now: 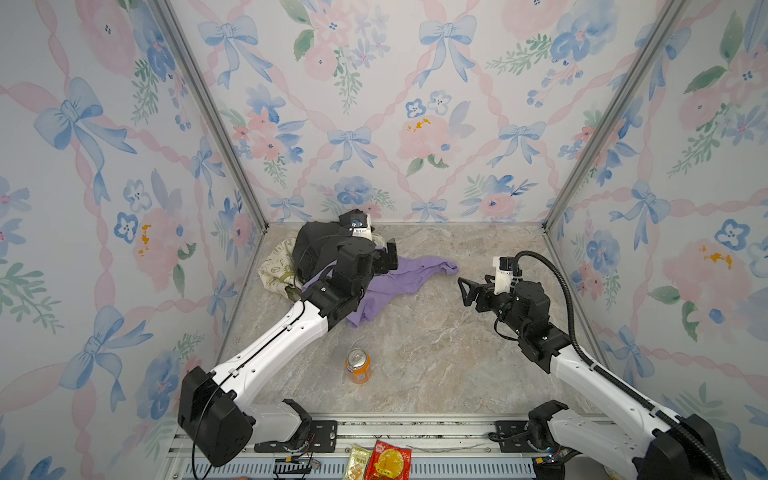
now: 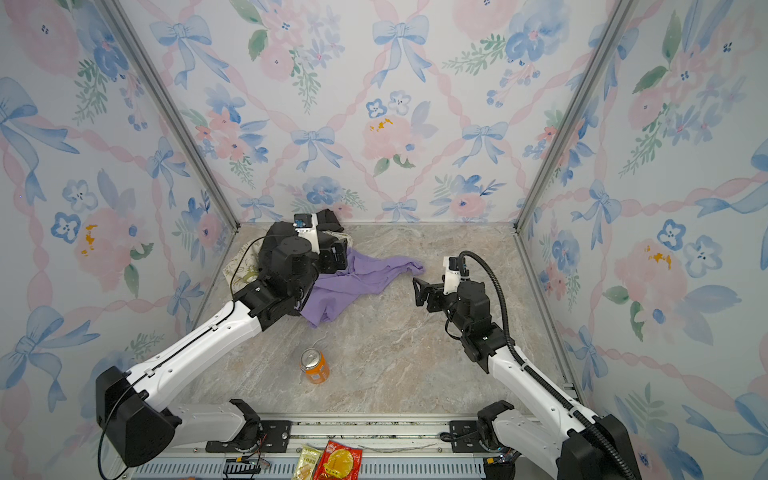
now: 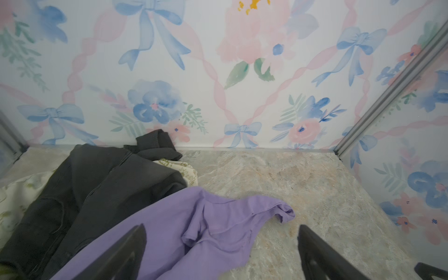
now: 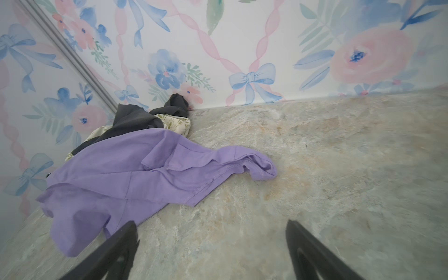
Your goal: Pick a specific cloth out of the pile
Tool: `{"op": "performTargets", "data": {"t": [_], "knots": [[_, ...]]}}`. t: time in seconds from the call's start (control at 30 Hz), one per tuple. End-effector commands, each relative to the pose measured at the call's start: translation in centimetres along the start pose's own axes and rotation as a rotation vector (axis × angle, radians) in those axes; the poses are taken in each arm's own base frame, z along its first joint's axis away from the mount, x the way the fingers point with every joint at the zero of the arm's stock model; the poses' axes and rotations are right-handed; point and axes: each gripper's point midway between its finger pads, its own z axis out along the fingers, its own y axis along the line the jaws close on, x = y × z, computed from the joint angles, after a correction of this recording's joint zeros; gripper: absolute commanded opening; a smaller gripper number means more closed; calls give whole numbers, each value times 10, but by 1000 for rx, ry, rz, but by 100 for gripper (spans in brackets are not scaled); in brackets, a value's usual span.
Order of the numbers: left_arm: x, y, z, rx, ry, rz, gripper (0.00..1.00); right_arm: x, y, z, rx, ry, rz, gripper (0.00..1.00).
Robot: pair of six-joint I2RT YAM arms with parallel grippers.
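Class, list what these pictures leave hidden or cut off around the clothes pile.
- Lavender cloth: part hidden under the left arm, both top views.
- Cream cloth: mostly buried under the dark garment, wrist views.
- Snack packets: cut by the bottom edge, top views.

Light is bright, even and diffuse, seemingly from overhead. Shadows on the marble tabletop (image 1: 415, 332) are faint, clearest along the edge of the lavender cloth (image 3: 230, 218). The orange can (image 1: 358, 365) carries a small glare on its top. In both top views wide-angle stretch splays the aluminium corner posts (image 1: 210, 112) outward. In the wrist views the left gripper (image 3: 221, 226) and right gripper (image 4: 211, 221) are dark, out-of-focus blurs, and the wallpaper (image 4: 363, 48) softens toward the edges.
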Motion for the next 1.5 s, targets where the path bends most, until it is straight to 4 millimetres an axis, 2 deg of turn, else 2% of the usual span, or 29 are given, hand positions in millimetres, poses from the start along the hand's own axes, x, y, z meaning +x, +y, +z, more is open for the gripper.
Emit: {"op": "performTargets", "data": {"t": [0.0,0.13,0.23,0.3,0.4,0.6,0.83,1.07,1.2,1.33,1.43,1.47], "knots": [[19,47,-10,-69,-13,-156,96,-1,46,-1,-165,-13,-128,97],[42,101,-18,-144,-15,-293,94,8,74,0,-253,7,-207,97],[54,127,-20,-176,-14,-370,93,12,84,1,-295,20,-227,97],[70,143,-18,-196,4,-417,92,13,87,1,-304,26,-236,97],[84,158,-16,-194,20,-495,91,15,87,1,-305,31,-244,97],[105,176,-5,-168,38,-610,84,15,89,0,-314,31,-251,97],[111,175,15,-107,54,-666,64,15,89,0,-317,30,-256,97],[109,170,34,-74,82,-675,54,17,89,1,-314,43,-256,97],[108,170,42,-74,89,-675,38,17,89,2,-313,43,-257,97],[90,163,49,-34,68,-659,16,18,88,2,-312,46,-256,97],[70,149,51,12,43,-625,4,17,87,2,-301,42,-257,97],[50,141,52,38,7,-604,1,17,85,2,-294,44,-257,97]]}}
